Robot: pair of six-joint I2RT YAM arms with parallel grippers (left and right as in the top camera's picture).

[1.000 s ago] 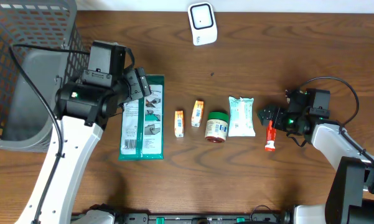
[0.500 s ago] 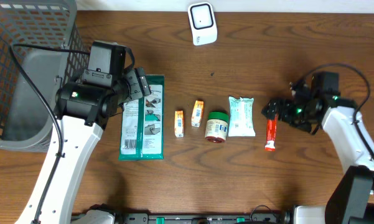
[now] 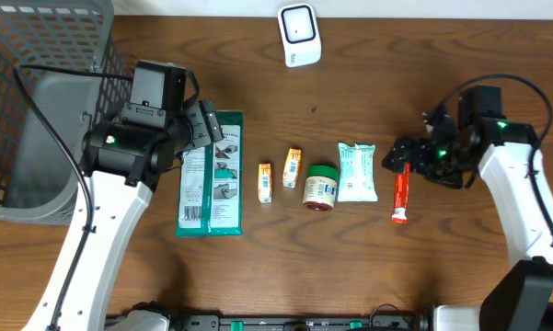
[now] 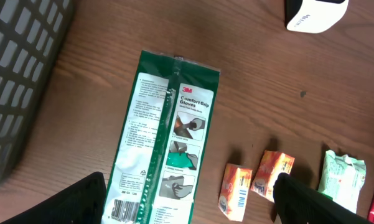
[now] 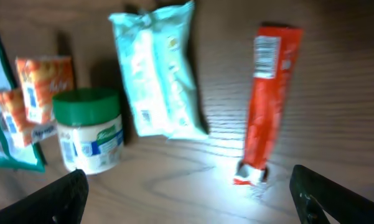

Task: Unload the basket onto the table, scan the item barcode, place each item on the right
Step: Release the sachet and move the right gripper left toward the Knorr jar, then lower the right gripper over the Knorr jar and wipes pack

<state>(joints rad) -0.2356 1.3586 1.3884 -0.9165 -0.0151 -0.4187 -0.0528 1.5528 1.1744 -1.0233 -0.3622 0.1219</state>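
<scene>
1. At overhead left, left gripper (image 3: 205,129) hangs released above the upper end of the gloves pack (image 3: 212,175)
2. Top centre stands the scanner (image 3: 299,35); wipes packet (image 3: 357,172) lies just left of the red tube (image 3: 401,195)
3. Right of centre, red tube runs top-to-bottom, barcode uppermost; right gripper (image 3: 397,167), jaws spread and empty, hovers at that end, the nearer arm

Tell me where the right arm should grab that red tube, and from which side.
Probably mid-body, from straight above. The red tube lies flat, cap toward the near edge, so the right gripper, jaws open, could straddle its narrow width. That keeps the barcode by the crimped end uncovered, and the gap to the pale packet leaves finger room.
</scene>
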